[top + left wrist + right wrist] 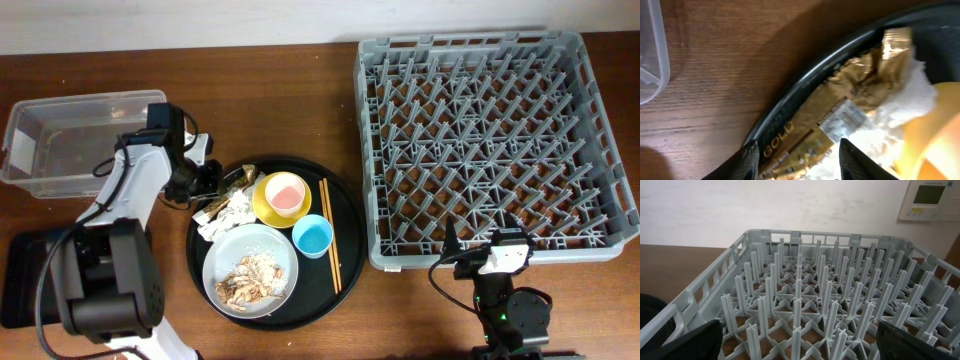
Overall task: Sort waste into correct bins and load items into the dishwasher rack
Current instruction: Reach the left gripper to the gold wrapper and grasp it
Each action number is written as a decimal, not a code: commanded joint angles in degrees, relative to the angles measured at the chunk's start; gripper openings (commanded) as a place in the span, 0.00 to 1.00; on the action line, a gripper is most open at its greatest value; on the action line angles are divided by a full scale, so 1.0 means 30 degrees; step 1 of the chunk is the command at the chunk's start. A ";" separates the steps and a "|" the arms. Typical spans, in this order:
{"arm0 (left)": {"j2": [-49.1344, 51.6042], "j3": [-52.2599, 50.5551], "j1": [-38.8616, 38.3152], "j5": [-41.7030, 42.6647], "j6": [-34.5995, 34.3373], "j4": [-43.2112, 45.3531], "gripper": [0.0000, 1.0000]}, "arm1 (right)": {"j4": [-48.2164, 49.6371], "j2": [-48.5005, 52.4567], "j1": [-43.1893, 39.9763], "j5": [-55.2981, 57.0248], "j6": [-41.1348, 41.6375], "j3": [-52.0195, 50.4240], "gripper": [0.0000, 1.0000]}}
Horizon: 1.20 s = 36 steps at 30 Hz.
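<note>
My left gripper [207,181] is open at the left rim of the round black tray [345,215], its fingers [800,162] either side of the gold-brown wrapper [850,100], which lies inside the rim. White napkins [232,210] lie beside the wrapper and also show in the left wrist view [905,97]. The pink cup [285,193] sits in the yellow bowl [262,200]. The blue cup [312,236], the chopsticks [330,235] and the grey plate [222,262] with food scraps [250,275] are on the tray. My right gripper [805,350] is open and empty at the grey rack's [480,130] front edge.
The clear box [85,135] stands at the far left, just behind my left arm; its corner shows in the left wrist view [652,50]. The flat black tray [20,285] lies at the front left, beside the left arm's base. The rack [825,290] fills the right side.
</note>
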 commanded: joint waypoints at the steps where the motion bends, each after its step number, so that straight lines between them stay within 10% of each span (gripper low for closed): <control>1: 0.0911 0.0255 -0.0007 -0.0277 0.1078 0.0087 0.51 | -0.0138 -0.0109 -0.0138 0.0233 -0.0066 -0.0102 0.98; 26: 0.0539 0.0146 0.0029 0.1588 0.4204 -0.1020 0.53 | -0.0138 -0.0109 -0.0138 0.0233 -0.0066 -0.0102 0.98; 31: 0.0539 0.0146 0.0029 0.0146 0.3381 -0.1027 0.33 | -0.0138 -0.0109 -0.0138 0.0233 -0.0058 -0.0102 0.98; 36: 0.0539 -0.0474 -0.0007 0.0262 0.3322 -0.0933 0.32 | -0.0138 -0.0117 -0.0138 0.0233 -0.0066 -0.0102 0.99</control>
